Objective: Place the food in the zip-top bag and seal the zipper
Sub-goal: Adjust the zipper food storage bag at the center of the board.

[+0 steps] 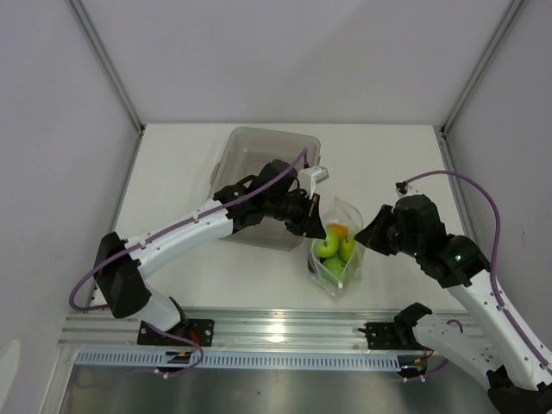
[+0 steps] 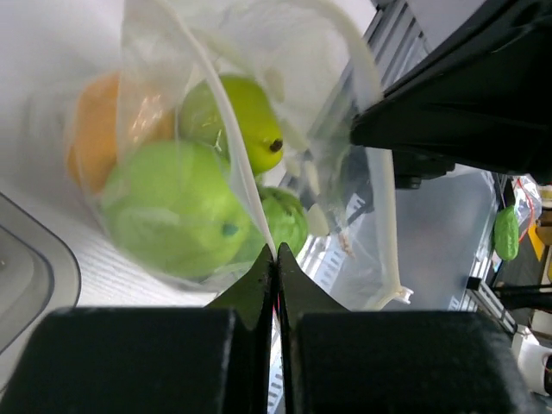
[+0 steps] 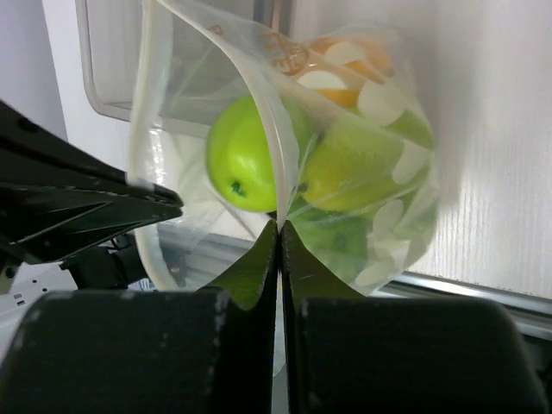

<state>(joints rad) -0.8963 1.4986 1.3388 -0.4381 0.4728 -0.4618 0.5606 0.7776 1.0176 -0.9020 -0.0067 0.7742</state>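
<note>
Bag (image 1: 336,269) sits between left hand (image 2: 276,257) and right hand (image 3: 280,228), both clamped on it.

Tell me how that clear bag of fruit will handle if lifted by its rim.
The clear crinkly plastic bag is thin and creased, so it would probably sag, not hold shape. The round green fruits and orange fruit bunch together inside, so it likely hangs bottom-heavy. Left gripper and right gripper pinch only thin film, which might slip.

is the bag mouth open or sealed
Open: the left gripper and right gripper each pinch one side of the bag, its mouth gaping between them.
</note>
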